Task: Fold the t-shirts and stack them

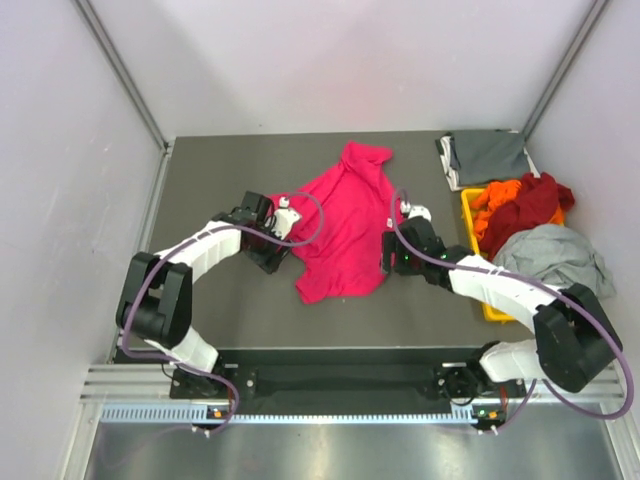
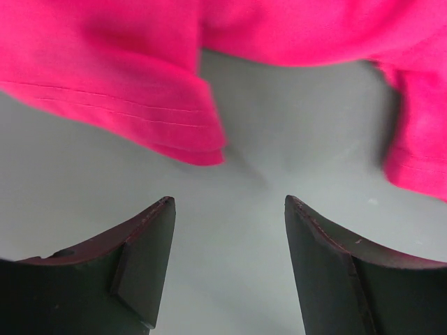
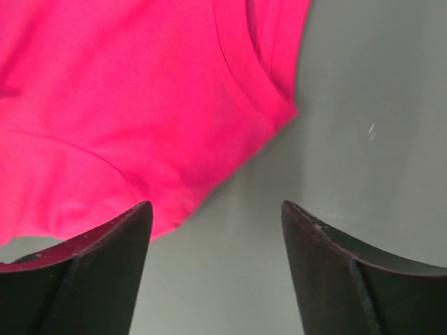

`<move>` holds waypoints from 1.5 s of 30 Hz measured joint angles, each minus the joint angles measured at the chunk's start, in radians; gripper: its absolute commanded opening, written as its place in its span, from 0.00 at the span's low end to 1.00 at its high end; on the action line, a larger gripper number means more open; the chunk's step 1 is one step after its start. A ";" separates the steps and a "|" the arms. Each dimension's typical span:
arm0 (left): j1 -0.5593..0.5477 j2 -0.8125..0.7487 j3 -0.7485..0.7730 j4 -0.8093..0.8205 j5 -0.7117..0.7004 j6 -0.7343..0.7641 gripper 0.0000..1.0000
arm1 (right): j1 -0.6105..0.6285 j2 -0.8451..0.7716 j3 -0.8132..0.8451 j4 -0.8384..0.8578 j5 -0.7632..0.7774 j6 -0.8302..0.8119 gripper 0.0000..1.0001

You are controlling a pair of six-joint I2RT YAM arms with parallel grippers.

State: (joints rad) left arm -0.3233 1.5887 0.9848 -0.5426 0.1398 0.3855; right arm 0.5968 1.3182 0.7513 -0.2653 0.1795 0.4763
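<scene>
A magenta-pink t-shirt (image 1: 345,225) lies loosely spread on the grey table (image 1: 220,310) at the centre. My left gripper (image 1: 283,228) is open and empty at the shirt's left edge; in the left wrist view a hemmed edge of the shirt (image 2: 140,98) lies just ahead of the fingers (image 2: 143,258). My right gripper (image 1: 390,252) is open and empty at the shirt's right edge; in the right wrist view the pink cloth (image 3: 140,105) lies ahead and to the left. A dark grey folded shirt (image 1: 485,157) lies at the back right.
A yellow bin (image 1: 480,262) at the right holds an orange shirt (image 1: 492,200), a dark red shirt (image 1: 530,208) and a light grey shirt (image 1: 555,255) draped over its edge. White walls enclose the table on three sides.
</scene>
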 measured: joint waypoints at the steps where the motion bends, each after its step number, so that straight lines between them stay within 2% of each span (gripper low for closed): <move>1: -0.003 0.003 -0.003 0.008 -0.022 0.003 0.69 | 0.008 -0.001 -0.031 0.019 0.002 0.019 0.72; 6: -0.008 0.055 0.001 0.101 -0.093 0.002 0.67 | 0.037 0.001 -0.125 0.100 -0.008 0.111 0.62; 8: -0.014 0.085 0.001 0.132 -0.107 0.002 0.61 | 0.047 0.011 -0.137 0.140 -0.027 0.137 0.57; 9: -0.018 0.098 0.006 0.135 -0.108 -0.001 0.57 | 0.050 0.021 -0.139 0.163 -0.038 0.146 0.42; 10: -0.020 0.106 0.014 0.152 -0.113 -0.004 0.48 | 0.051 0.037 -0.142 0.193 -0.055 0.152 0.32; 11: -0.022 0.117 0.022 0.163 -0.114 -0.007 0.25 | 0.053 0.054 -0.142 0.218 -0.070 0.163 0.21; 12: -0.023 0.127 0.033 0.168 -0.113 -0.015 0.15 | 0.054 0.074 -0.142 0.243 -0.084 0.173 0.01; 13: -0.024 0.134 0.037 0.182 -0.120 -0.015 0.00 | 0.055 0.087 -0.143 0.258 -0.098 0.180 0.00; 18: -0.017 0.126 0.039 0.171 -0.132 -0.017 0.00 | 0.044 0.062 -0.150 0.269 -0.121 0.195 0.00; 21: 0.031 0.071 0.044 0.111 -0.087 -0.016 0.00 | 0.024 -0.051 -0.148 0.205 -0.111 0.174 0.00; 28: 0.290 -0.251 0.150 -0.132 0.041 0.047 0.00 | 0.007 -0.444 -0.047 -0.063 -0.038 0.087 0.00; 30: 0.333 -0.356 0.196 -0.203 0.049 0.083 0.00 | 0.005 -0.516 -0.001 -0.138 -0.032 0.064 0.00; 33: 0.354 -0.428 0.260 -0.268 0.045 0.114 0.00 | -0.021 -0.572 0.063 -0.227 -0.028 0.019 0.00; 36: 0.359 -0.417 0.291 -0.264 0.021 0.132 0.00 | -0.119 -0.553 0.114 -0.283 -0.039 -0.044 0.00; 39: 0.360 -0.319 0.314 -0.243 0.009 0.140 0.00 | -0.264 -0.450 0.146 -0.281 -0.101 -0.114 0.00; 41: 0.361 -0.199 0.341 -0.208 0.008 0.141 0.00 | -0.324 -0.340 0.174 -0.268 -0.134 -0.153 0.00; 45: 0.362 0.062 0.433 -0.153 0.020 0.128 0.02 | -0.361 -0.040 0.272 -0.211 -0.179 -0.208 0.00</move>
State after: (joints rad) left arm 0.0391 1.6505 1.4181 -0.6952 0.1600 0.5137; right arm 0.2356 1.2781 1.0233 -0.4759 0.0002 0.2680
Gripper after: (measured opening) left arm 0.033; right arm 0.006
